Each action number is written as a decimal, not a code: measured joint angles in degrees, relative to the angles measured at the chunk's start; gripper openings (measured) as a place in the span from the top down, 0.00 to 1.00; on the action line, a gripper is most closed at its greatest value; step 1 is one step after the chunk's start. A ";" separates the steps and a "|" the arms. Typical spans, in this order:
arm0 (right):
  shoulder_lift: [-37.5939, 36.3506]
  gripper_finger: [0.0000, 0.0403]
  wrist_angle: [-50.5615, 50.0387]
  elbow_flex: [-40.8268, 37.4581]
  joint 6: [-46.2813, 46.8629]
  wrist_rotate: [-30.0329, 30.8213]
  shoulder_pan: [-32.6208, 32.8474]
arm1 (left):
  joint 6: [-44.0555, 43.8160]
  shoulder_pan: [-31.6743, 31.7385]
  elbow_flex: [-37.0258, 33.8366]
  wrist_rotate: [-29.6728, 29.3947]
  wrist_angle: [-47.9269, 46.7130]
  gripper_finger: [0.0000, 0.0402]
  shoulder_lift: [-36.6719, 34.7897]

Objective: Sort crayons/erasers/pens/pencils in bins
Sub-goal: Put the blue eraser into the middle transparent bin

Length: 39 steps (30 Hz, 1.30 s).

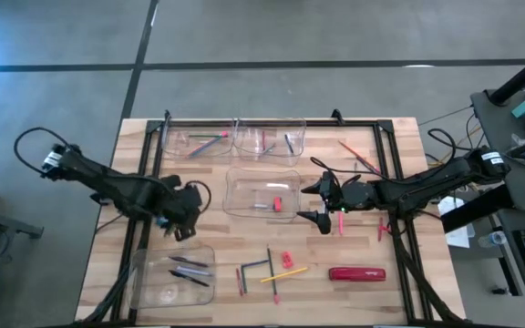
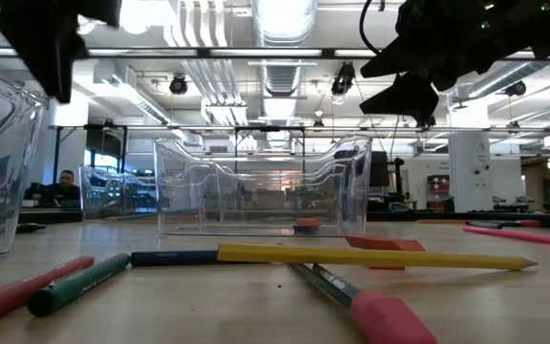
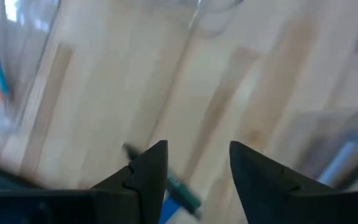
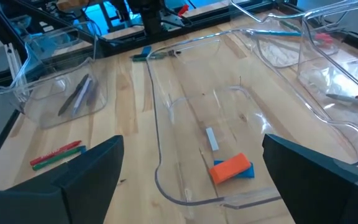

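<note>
While I hold both arms above the table, my tally runs so.

Right gripper point(image 1: 324, 202): fingers spread wide, nothing between them, hanging at the right end of the middle bin point(image 1: 262, 193). An orange eraser point(image 4: 232, 168) and a small grey piece lie on that bin's floor, just under the gripper.

Left gripper point(image 1: 182, 225): fingers point(image 3: 146, 174) part-way apart, nothing visibly clamped, hovering between the middle bin and the near-left bin point(image 1: 173, 274), where dark pens lie.

Far bins point(image 1: 235, 137): two side by side, holding a few coloured sticks.

Loose stock along the near edge: a yellow pencil point(image 2: 375, 256), red and green sticks point(image 2: 41, 284), a dark stick, a pink eraser point(image 1: 286, 260), and a large red oblong point(image 1: 356, 273). More sticks lie far right point(image 1: 358, 157).

Step in hand, by my reckoning: between drops and the next pick. That calls for sending either gripper down to the near-edge pile and squaring it across one stick.

Hard to make out: the left wrist view is smeared, so what lies below those fingers I cannot name. From table height both grippers are cut off at the top.
</note>
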 joint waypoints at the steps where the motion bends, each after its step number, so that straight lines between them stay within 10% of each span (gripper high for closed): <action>1: 0.00 0.08 0.05 0.00 -0.01 0.01 0.00 | 0.04 1.42 -1.71 0.42 -0.05 0.61 -0.62; 11: 0.00 0.08 0.02 -0.01 -0.45 0.07 0.00 | 9.82 12.06 -13.77 6.35 0.05 0.61 -0.52; 39: 0.00 0.08 -0.09 -0.26 -0.52 0.06 0.00 | 27.26 12.56 -23.47 21.39 5.31 0.61 21.83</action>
